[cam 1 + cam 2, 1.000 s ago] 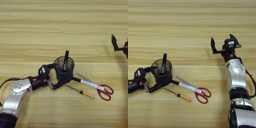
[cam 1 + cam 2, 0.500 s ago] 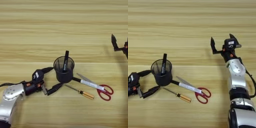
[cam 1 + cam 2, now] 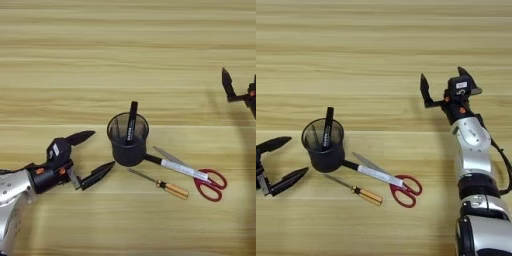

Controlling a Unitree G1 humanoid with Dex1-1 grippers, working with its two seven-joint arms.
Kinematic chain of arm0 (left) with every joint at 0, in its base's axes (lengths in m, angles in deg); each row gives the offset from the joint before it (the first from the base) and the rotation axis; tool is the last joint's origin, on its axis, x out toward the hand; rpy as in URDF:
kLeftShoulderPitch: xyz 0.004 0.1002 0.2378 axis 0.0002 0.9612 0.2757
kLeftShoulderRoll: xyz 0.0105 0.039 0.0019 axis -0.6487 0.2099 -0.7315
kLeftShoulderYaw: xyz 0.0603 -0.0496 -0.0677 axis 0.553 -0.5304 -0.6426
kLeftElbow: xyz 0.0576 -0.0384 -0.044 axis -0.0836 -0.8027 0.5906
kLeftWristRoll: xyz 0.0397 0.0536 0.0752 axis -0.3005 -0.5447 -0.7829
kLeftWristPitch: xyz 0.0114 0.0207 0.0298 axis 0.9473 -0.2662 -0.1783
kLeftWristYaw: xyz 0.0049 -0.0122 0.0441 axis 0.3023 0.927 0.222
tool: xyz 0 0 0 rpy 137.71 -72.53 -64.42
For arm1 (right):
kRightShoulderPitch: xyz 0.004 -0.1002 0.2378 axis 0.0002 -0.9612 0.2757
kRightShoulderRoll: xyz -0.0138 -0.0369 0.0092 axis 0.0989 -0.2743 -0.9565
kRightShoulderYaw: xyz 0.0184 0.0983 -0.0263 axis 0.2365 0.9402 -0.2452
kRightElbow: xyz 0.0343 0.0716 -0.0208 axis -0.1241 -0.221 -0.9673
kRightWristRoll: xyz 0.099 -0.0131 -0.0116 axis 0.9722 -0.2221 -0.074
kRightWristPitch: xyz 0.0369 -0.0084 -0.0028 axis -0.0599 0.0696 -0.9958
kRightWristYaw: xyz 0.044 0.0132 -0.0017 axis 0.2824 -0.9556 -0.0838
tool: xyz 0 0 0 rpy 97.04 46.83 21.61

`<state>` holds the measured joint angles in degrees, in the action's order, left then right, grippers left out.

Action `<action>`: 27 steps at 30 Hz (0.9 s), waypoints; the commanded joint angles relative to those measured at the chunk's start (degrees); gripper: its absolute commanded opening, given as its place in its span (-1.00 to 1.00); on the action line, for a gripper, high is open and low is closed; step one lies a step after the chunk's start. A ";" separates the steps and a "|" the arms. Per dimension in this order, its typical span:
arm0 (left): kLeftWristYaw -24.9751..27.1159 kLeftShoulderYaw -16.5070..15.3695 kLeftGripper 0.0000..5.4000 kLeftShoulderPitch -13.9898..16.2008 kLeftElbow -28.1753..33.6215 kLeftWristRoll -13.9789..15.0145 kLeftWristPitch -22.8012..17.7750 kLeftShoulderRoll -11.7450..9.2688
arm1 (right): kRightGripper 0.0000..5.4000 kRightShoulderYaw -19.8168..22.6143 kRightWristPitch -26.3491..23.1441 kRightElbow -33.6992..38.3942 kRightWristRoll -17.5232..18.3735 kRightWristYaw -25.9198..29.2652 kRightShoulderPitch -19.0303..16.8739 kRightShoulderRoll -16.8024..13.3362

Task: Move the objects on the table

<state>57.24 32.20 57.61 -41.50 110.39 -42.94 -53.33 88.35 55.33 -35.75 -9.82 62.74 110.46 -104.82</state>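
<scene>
I pulled the left gripper (image 3: 90,155) back off the pen cup (image 3: 128,139); a second ago its fingers straddled the cup's base, now they were spread wide and empty, left of the cup and clear of it. Cup stood upright mid-table (image 3: 125,60) with the black marker (image 3: 131,121) in it, the white-bodied marker (image 3: 176,168), scissors (image 3: 200,176) and screwdriver (image 3: 160,184) beside it. Right gripper (image 3: 443,87) sat parked far right, fingers apart, so I'd call the cup placed.
</scene>
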 commanded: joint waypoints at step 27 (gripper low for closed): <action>-19.01 -7.28 1.00 -11.03 2.24 0.31 4.36 9.18 | 1.00 -0.74 1.62 -0.50 0.16 0.43 1.06 0.07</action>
<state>41.91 25.75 49.41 -37.41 113.26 -40.52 -45.72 87.75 56.42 -36.33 -9.84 62.91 110.61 -104.83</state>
